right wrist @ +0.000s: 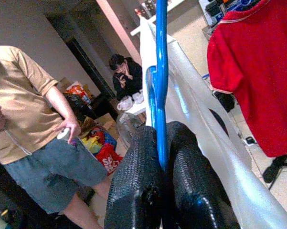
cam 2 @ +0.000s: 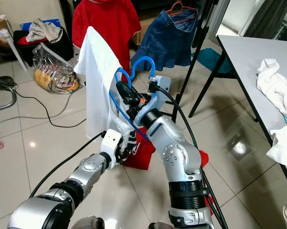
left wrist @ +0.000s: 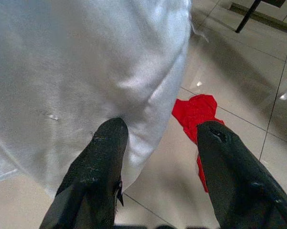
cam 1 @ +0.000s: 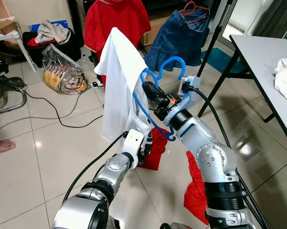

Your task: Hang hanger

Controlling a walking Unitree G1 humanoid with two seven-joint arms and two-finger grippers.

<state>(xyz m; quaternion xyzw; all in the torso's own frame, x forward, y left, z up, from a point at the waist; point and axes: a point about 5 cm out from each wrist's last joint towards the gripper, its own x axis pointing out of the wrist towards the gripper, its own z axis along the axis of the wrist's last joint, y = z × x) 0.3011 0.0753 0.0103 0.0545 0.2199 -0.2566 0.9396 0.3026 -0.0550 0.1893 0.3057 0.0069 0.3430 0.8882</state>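
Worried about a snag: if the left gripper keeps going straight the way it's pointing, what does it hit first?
Most likely the white shirt: it hangs just beyond the open left gripper, though depth is unclear. Past its hem lies red cloth on the floor.

The white shirt [cam 1: 115, 86] hides most of the blue hanger [cam 1: 153, 95]; the surface [cam 1: 262, 52] runs off the edge

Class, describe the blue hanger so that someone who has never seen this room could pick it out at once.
Start at the robot's silver right arm in the middle of the tiled floor; its right gripper is clamped on a thin blue plastic hanger carrying a white shirt. Unlike the reddish hanger holding the denim skirt behind, it is blue and held in the air.
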